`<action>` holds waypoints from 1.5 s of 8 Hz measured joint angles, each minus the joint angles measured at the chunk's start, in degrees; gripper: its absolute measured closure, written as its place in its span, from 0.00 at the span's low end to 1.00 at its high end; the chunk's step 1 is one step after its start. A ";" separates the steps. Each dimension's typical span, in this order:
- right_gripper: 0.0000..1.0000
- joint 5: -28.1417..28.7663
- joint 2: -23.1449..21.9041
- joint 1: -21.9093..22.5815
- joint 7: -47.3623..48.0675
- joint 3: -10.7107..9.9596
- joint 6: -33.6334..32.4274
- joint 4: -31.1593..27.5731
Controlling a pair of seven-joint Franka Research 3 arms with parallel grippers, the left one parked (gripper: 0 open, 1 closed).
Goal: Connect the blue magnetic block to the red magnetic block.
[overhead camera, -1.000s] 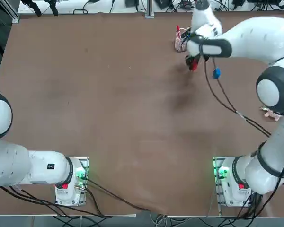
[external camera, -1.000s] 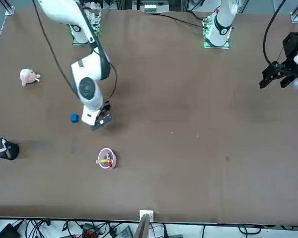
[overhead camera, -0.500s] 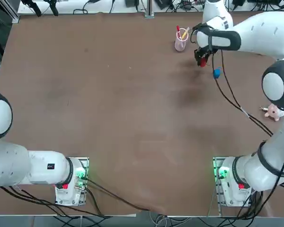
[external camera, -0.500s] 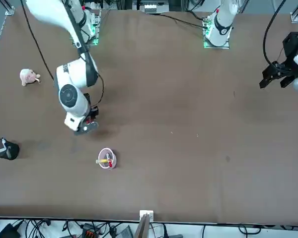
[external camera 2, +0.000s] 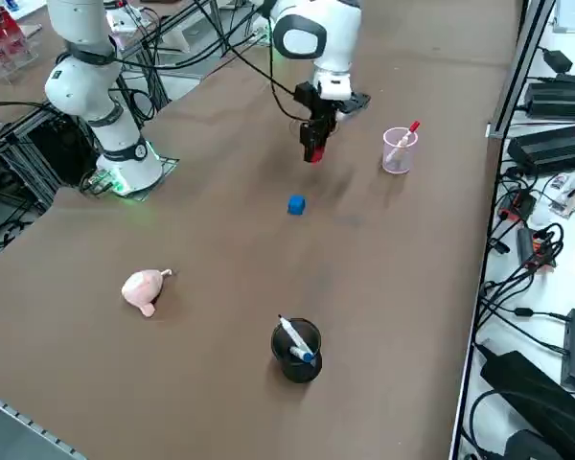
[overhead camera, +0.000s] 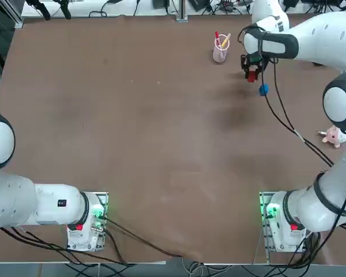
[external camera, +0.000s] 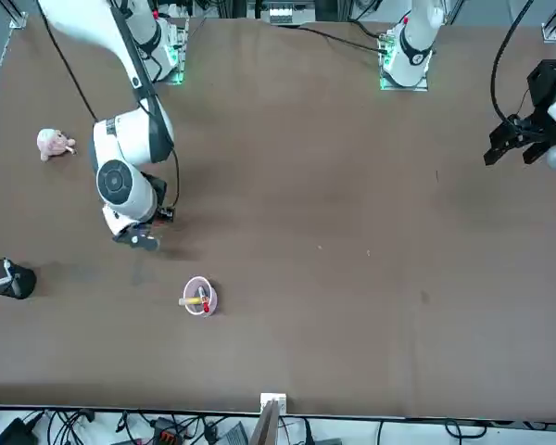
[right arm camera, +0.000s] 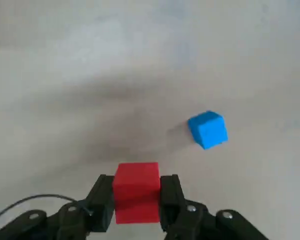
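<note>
Right gripper [right arm camera: 137, 195]: one, clenched on the red magnetic block [right arm camera: 136, 193], a finger on either side of it; I have it raised over the far part of the table [overhead camera: 144, 144], on the robot's right.

Blue magnetic block [right arm camera: 208, 130]: one, lying on the tabletop, near the held red one and apart from it.

Pink cup [external camera 2: 399, 151]: one, upright on the table beyond the gripper, pens standing in it, a red marker pen [external camera 2: 408, 132] among them.

Black mesh cup [external camera 2: 297, 353]: one, at the robot's far right, holding white pens, one with a blue end.

Pink plush toy [external camera 2: 146, 290]: one, lying on the table on the robot's right, closer to the arm bases than the blue block, well apart from both cups.

Cables [overhead camera: 284, 118]: dark, running along my working arm; in my overhead view they pass across the blue block's edge.
</note>
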 joint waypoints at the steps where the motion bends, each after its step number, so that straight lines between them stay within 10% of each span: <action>1: 0.52 0.34 0.00 -0.29 7.63 0.00 -0.03 -0.03; 8: 0.52 4.25 1.34 -3.38 47.77 0.00 13.59 -5.22; 12: 0.52 4.49 1.41 -5.59 55.45 0.00 23.14 -10.46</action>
